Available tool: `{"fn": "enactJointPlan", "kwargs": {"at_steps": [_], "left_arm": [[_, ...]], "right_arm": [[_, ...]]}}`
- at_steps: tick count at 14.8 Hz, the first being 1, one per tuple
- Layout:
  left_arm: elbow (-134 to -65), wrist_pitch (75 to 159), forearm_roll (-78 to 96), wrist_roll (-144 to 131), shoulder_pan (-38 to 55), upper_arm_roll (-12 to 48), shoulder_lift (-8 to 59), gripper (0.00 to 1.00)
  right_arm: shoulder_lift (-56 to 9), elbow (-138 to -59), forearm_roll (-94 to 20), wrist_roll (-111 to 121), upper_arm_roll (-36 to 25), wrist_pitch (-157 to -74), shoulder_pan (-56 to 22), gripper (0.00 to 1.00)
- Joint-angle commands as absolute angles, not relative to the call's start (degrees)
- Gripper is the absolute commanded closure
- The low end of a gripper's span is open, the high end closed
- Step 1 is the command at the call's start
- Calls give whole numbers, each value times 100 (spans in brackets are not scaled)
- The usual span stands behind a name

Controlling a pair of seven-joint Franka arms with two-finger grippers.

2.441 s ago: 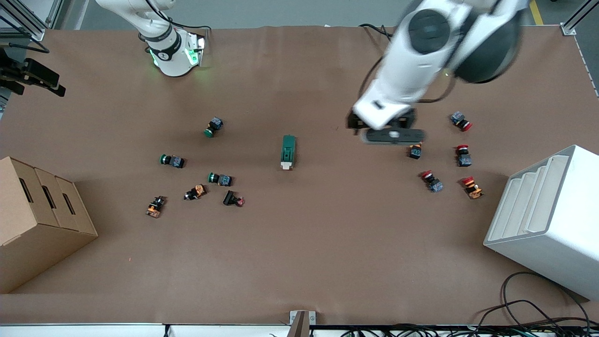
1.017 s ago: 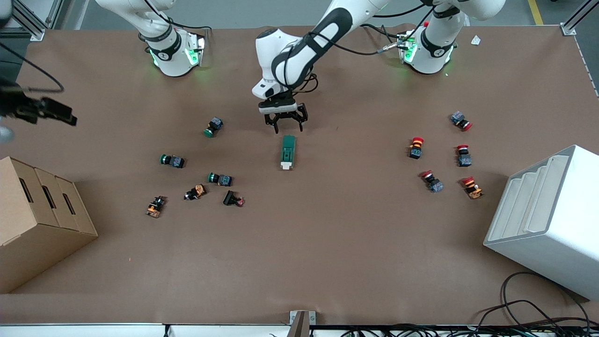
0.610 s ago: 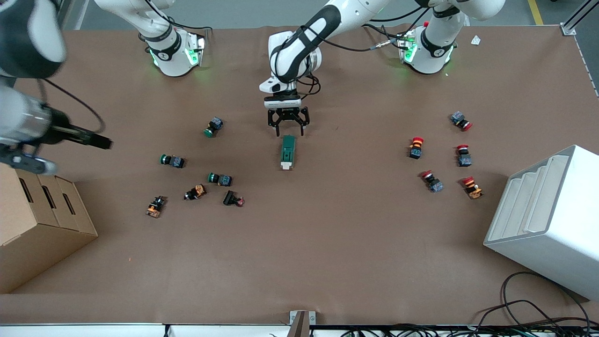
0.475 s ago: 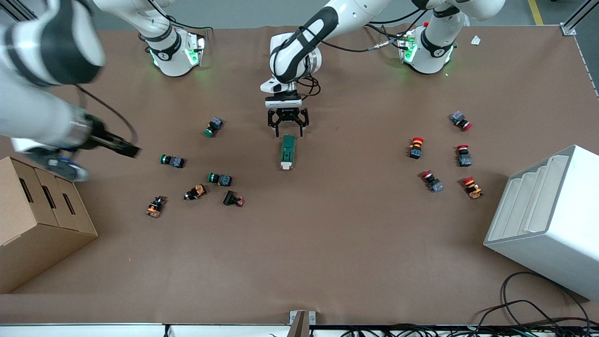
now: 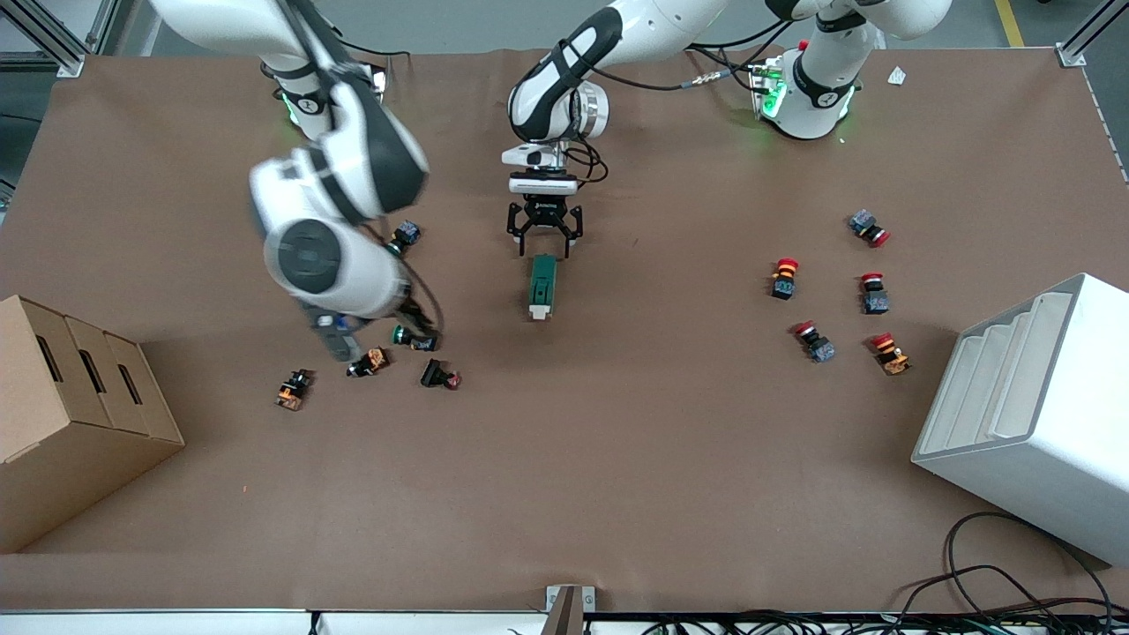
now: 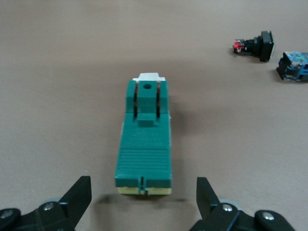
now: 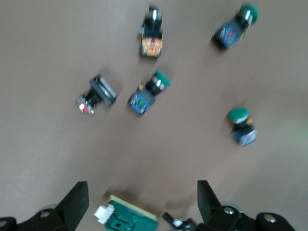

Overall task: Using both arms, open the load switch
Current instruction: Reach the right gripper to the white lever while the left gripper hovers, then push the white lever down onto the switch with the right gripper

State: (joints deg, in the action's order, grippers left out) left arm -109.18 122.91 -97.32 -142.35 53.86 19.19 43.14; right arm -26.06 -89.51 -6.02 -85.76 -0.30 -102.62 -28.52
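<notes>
Finding one: I record that the left arm (image 5: 564, 79) has left its post over the red push buttons (image 5: 783, 275) at the 3 o'clock end of the table. Its left gripper (image 5: 544, 242) now hangs, fingers spread, over the table at the 12 o'clock end of the load switch (image 5: 542, 287).

Finding two: the right arm (image 5: 331, 220) has swept in from the 9 o'clock edge. Its right gripper (image 7: 142, 192), fingers apart, is now over the green push buttons (image 5: 424, 339).

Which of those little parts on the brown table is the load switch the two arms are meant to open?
Look at the middle of the brown table, just under the left arm's open claw. The load switch lies there alone: a long dark-green block with a white end, unlike the short round-capped buttons scattered toward either end.
</notes>
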Motion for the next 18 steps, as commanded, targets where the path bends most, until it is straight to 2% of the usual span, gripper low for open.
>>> {"fn": "enactJointPlan", "kwargs": {"at_steps": [1, 5, 9, 15, 18], "left_arm": [[-10978, 11910, -9949, -14414, 5545, 1890, 4385, 3], [-10934, 11479, -10292, -14800, 5660, 1890, 4605, 3], [-10916, 11181, -10712, -14975, 5713, 1881, 4763, 3], [-10907, 11048, -10942, -15214, 5739, 1881, 4922, 3], [-10907, 11048, -10942, -15196, 5739, 1881, 4931, 2]], "right_arm": [[-3329, -8746, -729, -9814, -79, -10765, -3286, 0], [-4121, -8552, -800, -10896, -79, -11608, -3831, 0], [-4491, -8543, -1000, -11311, -70, -11900, -4104, 0], [-4527, -8525, -1432, -11329, 70, -11769, -4149, 0], [-4526, -8219, -1433, -11294, 70, -11121, -4087, 0]]}}
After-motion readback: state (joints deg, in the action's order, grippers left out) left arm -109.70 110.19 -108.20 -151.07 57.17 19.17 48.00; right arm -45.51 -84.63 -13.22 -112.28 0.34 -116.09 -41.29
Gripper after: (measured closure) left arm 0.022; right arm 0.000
